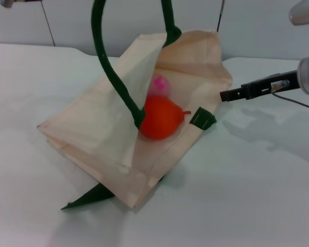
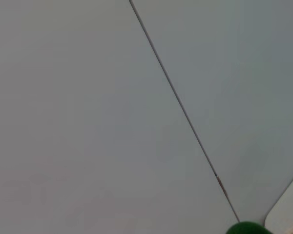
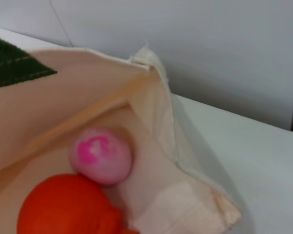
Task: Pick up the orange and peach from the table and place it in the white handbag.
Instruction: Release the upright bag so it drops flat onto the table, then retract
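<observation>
The white handbag [image 1: 92, 139] rests tilted on the table with its mouth open toward the right. One dark green handle [image 1: 110, 67] is pulled up and runs out of the top of the head view. Inside the mouth lies the orange [image 1: 159, 119], and the peach [image 1: 160, 86] sits just behind it, touching it. The right wrist view shows both fruits close up, orange [image 3: 63, 207] and peach [image 3: 101, 155], against the bag's cloth [image 3: 151, 112]. My right gripper [image 1: 225, 95] hovers just right of the bag's mouth, clear of it. My left gripper is out of view.
The other green handle [image 1: 90, 198] lies flat under the bag's near corner. A green tab [image 1: 202, 118] sticks out at the mouth's edge. White table [image 1: 257, 195] spreads around the bag, with a grey wall behind. A sliver of green [image 2: 249, 228] shows in the left wrist view.
</observation>
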Available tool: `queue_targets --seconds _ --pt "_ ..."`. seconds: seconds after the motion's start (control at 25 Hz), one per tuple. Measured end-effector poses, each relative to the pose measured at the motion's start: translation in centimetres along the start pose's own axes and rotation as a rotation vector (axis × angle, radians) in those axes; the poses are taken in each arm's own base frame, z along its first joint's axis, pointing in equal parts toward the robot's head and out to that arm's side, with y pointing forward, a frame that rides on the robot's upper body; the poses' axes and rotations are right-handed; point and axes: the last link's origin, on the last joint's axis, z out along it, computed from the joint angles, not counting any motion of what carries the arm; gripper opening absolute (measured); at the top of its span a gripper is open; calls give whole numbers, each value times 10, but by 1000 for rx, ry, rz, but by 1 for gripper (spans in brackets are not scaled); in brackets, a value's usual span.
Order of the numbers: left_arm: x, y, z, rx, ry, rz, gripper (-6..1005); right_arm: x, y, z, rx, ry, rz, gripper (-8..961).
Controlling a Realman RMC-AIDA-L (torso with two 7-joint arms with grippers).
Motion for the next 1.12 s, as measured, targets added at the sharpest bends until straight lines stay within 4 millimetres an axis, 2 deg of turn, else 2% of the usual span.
queue_targets --seconds 0.2,0.44,0.72,1.12 --pt "0 3 3 -34 15 -20 282 2 -2 -2 -2 10 8 772" --pt "-1 2 4 -90 49 -49 497 5 -4 -3 11 33 11 772" --pt "-1 -1 4 -179 116 -84 502 4 -4 -3 11 40 7 772" --pt "-8 7 13 -260 126 -65 509 7 -4 -3 17 57 3 771"
